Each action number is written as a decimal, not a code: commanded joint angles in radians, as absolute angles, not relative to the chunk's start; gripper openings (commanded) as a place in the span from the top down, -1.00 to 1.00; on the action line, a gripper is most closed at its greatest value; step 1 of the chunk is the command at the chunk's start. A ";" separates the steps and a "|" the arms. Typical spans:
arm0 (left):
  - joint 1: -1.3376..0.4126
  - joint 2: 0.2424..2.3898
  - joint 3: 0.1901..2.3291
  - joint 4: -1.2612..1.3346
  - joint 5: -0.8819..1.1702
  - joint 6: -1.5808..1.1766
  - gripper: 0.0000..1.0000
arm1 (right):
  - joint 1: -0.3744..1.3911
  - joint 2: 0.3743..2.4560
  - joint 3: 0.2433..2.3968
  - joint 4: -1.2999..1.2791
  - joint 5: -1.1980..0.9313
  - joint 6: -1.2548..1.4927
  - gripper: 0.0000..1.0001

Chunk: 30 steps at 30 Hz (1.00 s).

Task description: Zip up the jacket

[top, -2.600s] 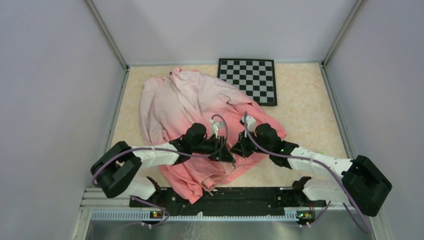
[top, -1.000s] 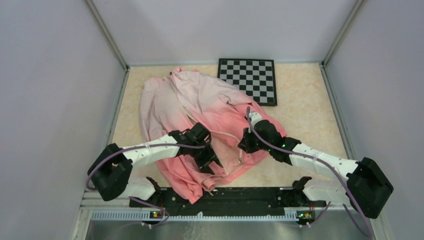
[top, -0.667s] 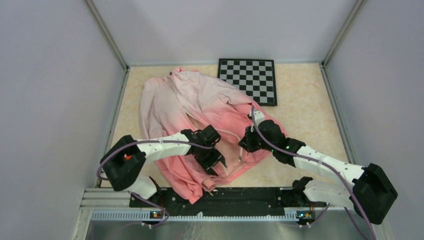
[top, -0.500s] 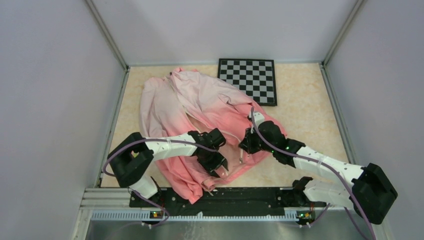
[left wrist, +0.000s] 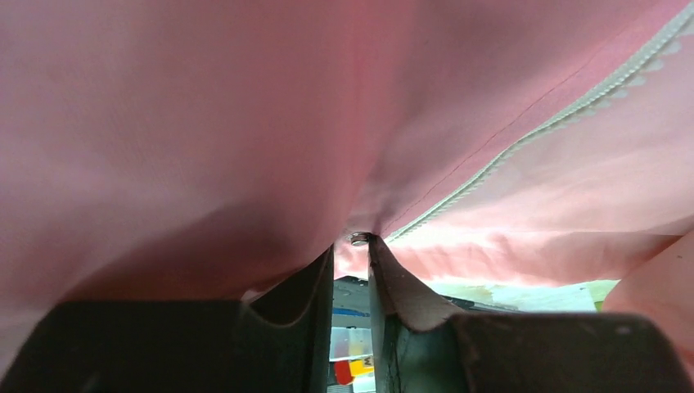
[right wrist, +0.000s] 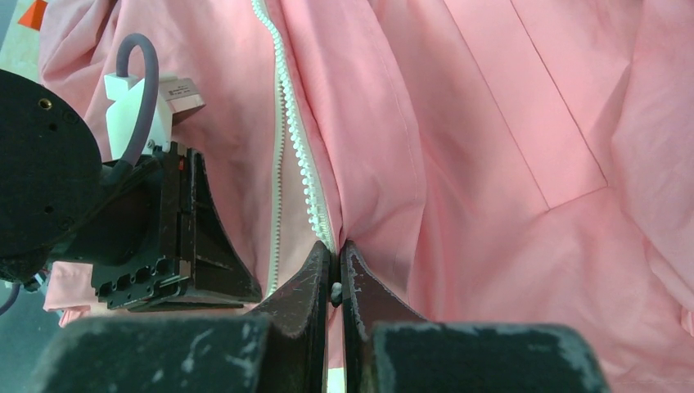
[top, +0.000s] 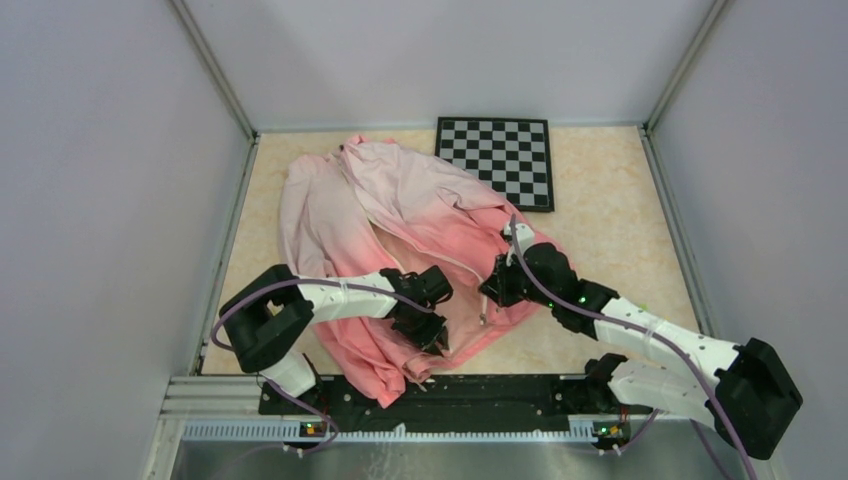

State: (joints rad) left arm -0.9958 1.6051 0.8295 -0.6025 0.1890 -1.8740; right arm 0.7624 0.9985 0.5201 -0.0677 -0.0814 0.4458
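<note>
The jacket [top: 390,190] lies spread on the worktop [top: 610,230]. Its pale collar is at the far left and its coral hem is bunched at the near edge, in front of the arm bases. Its long axis, and that of the zipper [right wrist: 299,155], runs slantwise from the far collar down to the near hem.

The left arm reaches across the lower half of the garment. The left tool [top: 432,338] sits at the hem end of the opening. In its wrist view the fabric drapes over the camera and puckers into the fingertips, which stand narrowly apart around a small metal piece [left wrist: 358,239] where the row of teeth ends. It is not pinched there yet.

Just to the right, across a strip of paler lining, the right tool [top: 487,300] has its fingers pressed together on the opposite front edge, right where the teeth meet its tips. The teeth run straight up and away from it towards the collar.

The two tools are near each other but apart, each on its own half, so the coming move likely turns on bringing those lower ends together. The loose folds between them are the main obstacle.

Further right and back, a chessboard [top: 497,160] lies flat, with the jacket's shoulder just touching its near corner, well away from the work.
</note>
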 commanded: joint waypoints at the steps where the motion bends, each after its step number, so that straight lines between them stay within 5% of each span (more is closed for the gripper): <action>1: -0.999 1.603 0.812 -0.589 0.128 -1.903 0.53 | 0.750 0.966 0.513 -0.023 -0.092 0.433 1.00; 9: -0.997 1.602 0.790 -0.550 0.071 -1.865 0.70 | 0.751 0.957 0.505 -0.019 -0.095 0.432 1.00; 17: -0.997 1.582 0.842 -0.591 0.010 -1.807 0.69 | 0.750 0.958 0.496 -0.008 -0.111 0.432 1.00; 23: -0.992 1.587 0.821 -0.563 -0.006 -1.817 0.50 | 0.750 0.956 0.498 -0.007 -0.112 0.429 1.00; 30: -0.982 1.595 0.787 -0.535 -0.008 -1.802 0.59 | 0.750 0.955 0.494 -0.007 -0.115 0.430 1.00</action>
State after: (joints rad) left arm -0.9947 1.5902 0.8211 -0.5312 0.0746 -1.8130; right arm 0.7624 0.9817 0.4969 -0.0452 -0.1074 0.4454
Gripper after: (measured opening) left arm 0.227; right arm 0.021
